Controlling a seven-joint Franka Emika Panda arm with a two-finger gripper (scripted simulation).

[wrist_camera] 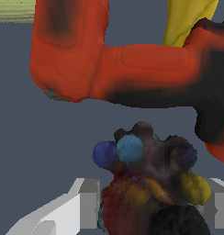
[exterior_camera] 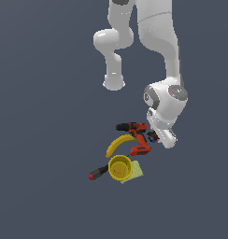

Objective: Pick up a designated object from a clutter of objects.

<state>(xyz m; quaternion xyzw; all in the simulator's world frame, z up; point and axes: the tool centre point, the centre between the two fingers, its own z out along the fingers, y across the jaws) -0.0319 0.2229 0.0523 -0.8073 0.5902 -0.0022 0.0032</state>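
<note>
The hand (wrist_camera: 150, 206) stood low over the table (exterior_camera: 41, 140), its fingers (wrist_camera: 88, 202) spread wide on either side of the tiny dark lumpy thing (wrist_camera: 150, 183). That thing lay between them, just beside the red drill (wrist_camera: 132, 69), ungripped.

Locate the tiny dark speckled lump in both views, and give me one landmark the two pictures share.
Exterior view: the tiny dark speckled lump sits at the exterior view's right of the red drill, mostly in view beside the gripper's left edge.
Wrist view: the lump fills the foreground between the two grey fingers, blue, orange and red bits showing.
Shared landmark: the red drill, right beside the lump in both.
</note>
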